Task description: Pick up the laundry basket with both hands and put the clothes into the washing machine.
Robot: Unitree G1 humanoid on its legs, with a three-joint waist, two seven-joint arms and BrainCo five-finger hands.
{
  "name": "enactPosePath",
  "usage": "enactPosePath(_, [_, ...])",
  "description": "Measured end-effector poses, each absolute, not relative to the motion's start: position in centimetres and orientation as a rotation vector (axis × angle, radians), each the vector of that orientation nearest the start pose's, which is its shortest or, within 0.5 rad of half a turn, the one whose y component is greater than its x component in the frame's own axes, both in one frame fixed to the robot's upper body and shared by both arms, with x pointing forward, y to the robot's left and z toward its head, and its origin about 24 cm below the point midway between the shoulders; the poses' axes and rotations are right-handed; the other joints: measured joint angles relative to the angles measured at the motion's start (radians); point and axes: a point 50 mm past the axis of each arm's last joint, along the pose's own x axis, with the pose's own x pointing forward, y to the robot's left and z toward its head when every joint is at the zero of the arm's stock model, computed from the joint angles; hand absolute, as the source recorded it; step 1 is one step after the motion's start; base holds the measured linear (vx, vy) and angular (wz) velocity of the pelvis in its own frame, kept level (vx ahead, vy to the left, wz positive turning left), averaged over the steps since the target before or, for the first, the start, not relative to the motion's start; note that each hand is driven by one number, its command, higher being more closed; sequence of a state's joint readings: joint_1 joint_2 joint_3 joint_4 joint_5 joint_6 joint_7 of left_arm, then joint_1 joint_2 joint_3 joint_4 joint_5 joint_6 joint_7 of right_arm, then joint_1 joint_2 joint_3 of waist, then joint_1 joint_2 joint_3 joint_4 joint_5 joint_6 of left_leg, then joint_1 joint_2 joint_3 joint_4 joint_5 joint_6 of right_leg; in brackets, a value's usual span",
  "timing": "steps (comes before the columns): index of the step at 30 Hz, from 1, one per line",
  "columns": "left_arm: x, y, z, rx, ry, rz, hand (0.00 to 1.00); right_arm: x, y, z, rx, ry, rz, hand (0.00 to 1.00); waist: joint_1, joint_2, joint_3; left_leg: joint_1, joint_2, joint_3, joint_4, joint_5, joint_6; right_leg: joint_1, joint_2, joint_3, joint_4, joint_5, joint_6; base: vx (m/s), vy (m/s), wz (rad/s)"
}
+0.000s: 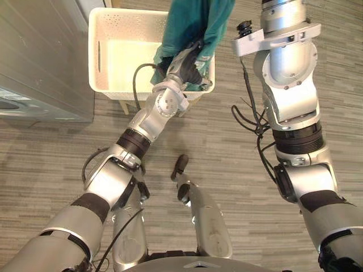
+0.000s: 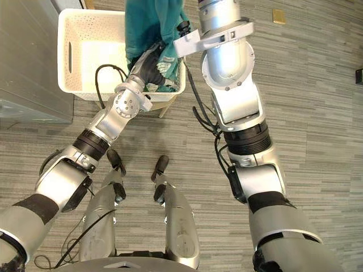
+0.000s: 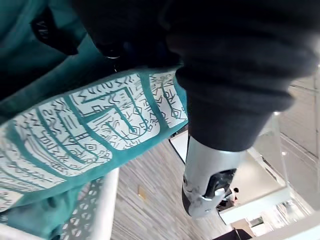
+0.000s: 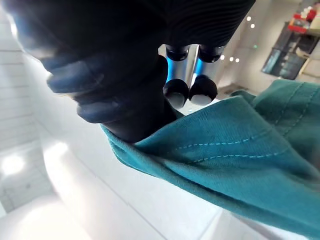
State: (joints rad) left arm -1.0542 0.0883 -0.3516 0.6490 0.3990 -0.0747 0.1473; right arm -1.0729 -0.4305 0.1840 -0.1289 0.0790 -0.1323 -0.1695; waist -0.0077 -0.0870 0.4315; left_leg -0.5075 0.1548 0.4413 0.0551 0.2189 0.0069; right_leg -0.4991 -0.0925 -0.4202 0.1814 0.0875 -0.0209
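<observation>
Heads up: teal garment (image 1: 195, 20) hangs vertically from your right robot hand (image 4: 115, 75), clamped on its hem, over basket (image 1: 93, 51). Left robot hand (image 1: 190, 63) buried in lower folds, can't tell grip. Washing machine (image 1: 39, 56) sits left, so left arm's nearer.

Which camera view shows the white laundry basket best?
The left eye view: the laundry basket shows nearly whole, perforated walls and handle slot plain, one side covered by the teal garment. The right eye view shows much the same. The left wrist view catches a bit of its perforated wall.
</observation>
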Motion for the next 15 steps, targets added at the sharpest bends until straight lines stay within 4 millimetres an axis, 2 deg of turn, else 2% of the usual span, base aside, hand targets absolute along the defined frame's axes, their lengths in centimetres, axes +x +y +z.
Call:
enactPosePath(3, [37.7, 2.1, 21.6, 0.714, -0.571, -0.257, 0.0, 26.9, -9.6, 37.6, -0.242, -1.282, 0.23, 1.0, -0.001, 0.0, 0.0, 0.013, -0.009, -0.001, -0.017, 0.01, 0.004, 0.012, -0.003, -0.001, -0.005, 0.011, 0.015, -0.04, -0.055, 0.03])
enactPosePath(4, [37.7, 1.9, 21.6, 0.686, -0.566, -0.256, 1.0, 26.9, -9.5, 37.6, -0.233, -1.281, 0.234, 1.0, -0.002, 0.0, 0.0, 0.021, -0.015, -0.002, -0.032, 0.017, 0.011, 0.014, -0.005, -0.001, -0.005, 0.013, 0.018, -0.03, -0.053, 0.04])
enactPosePath(7, [37.6, 1.7, 21.8, 0.606, -0.554, -0.264, 1.0, 26.9, -9.5, 37.7, -0.171, -1.279, 0.239, 1.0, -0.004, 0.0, 0.0, 0.024, -0.022, -0.004, -0.042, 0.02, 0.013, 0.015, -0.008, -0.002, -0.007, 0.014, 0.019, -0.03, -0.052, 0.04])
enactPosePath(12, [37.8, 1.9, 21.9, 0.357, -0.483, -0.259, 1.0, 26.7, -9.3, 37.8, -0.051, -1.272, 0.263, 1.0, -0.016, 0.0, 0.0, 0.044, -0.027, -0.004, -0.045, 0.023, 0.023, 0.041, -0.007, -0.002, -0.023, 0.02, 0.023, -0.04, -0.049, 0.0])
enactPosePath(15, [37.9, 1.9, 21.8, 0.189, -0.432, -0.264, 1.0, 25.4, -9.1, 38.1, 0.011, -1.322, 0.28, 1.0, -0.02, 0.0, 0.0, 0.055, -0.027, -0.001, -0.046, 0.013, 0.02, 0.049, -0.007, 0.001, -0.024, 0.017, 0.027, -0.04, -0.039, -0.03])
